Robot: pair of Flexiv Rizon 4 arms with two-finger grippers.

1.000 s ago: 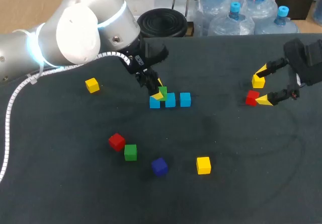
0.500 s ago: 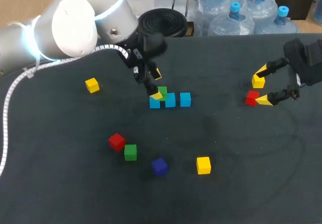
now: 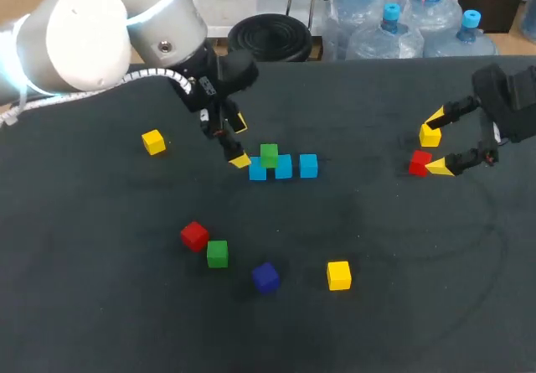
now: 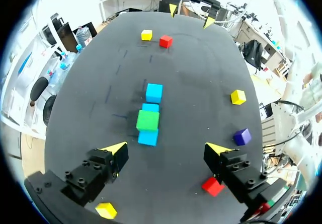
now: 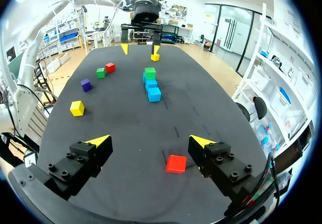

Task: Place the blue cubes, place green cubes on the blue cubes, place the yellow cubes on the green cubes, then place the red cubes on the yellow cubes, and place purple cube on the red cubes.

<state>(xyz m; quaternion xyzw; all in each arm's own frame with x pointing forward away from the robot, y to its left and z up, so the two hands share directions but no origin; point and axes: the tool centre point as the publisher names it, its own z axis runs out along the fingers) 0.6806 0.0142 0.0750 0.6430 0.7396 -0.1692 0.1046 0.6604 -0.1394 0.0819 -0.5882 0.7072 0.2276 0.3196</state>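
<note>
Left claw [image 3: 239,142] has let go and pulls back, wide open, just beside the blue row [image 3: 308,165]; green cube [image 3: 269,153] sits on top, so the first green is placed.

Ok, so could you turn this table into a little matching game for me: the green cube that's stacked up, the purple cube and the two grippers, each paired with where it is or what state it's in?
Things:
1. stacked green cube
2. purple cube
3. left gripper
4. right gripper

Places or states:
A. open, with a red cube beside one fingertip
B. on top of the blue cubes
C. open and empty, just beside the blue cubes
D. lying between a loose green cube and a yellow cube

Pairs: 1-B; 2-D; 3-C; 4-A.
</note>
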